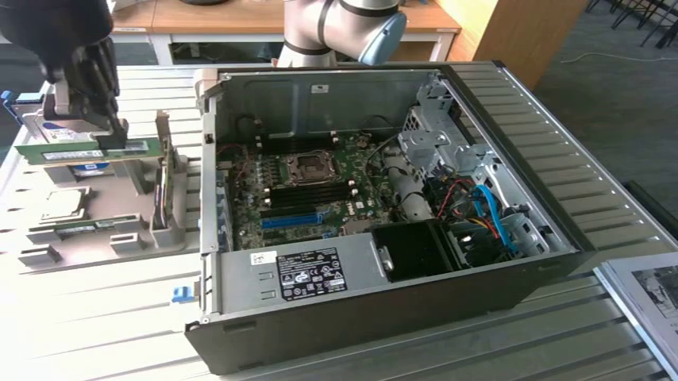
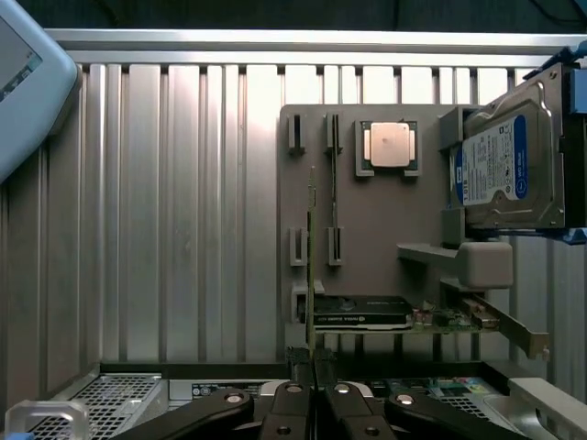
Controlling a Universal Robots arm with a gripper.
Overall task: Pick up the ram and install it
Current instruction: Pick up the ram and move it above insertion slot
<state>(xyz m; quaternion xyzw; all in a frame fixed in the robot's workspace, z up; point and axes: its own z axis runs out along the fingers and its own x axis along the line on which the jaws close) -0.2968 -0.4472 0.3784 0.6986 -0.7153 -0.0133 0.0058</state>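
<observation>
Nearest, a slatted metal table (image 1: 95,333) is carrying an open PC case (image 1: 551,262) that is lying on its side. A labelled PSU (image 1: 307,274) is sitting at the case's near end, and the green mobo (image 1: 350,208) is lying flat further in w/ its CPU socket (image 1: 310,165) facing up. At the exterior view's left, just beside the case, a grey parts tray (image 1: 127,238) is resting on the table. It is holding a square silver CPU (image 1: 62,203), an HDD (image 1: 85,168) w/ a blue-white label, and a graphics card (image 1: 164,186) standing on edge. Over that tray the gripper (image 1: 94,131) is hanging w/ its jaws clenched on the ram (image 1: 63,152), gripping the top edge approx mid-length. The green stick is sitting level, outside the case and well apart from the mobo. In the wrist view the fingers (image 2: 299,371) are pinching the ram, which is showing edge-on as a thin line over the tray. Farthest back, the arm (image 1: 339,32) is rising behind the case.
</observation>
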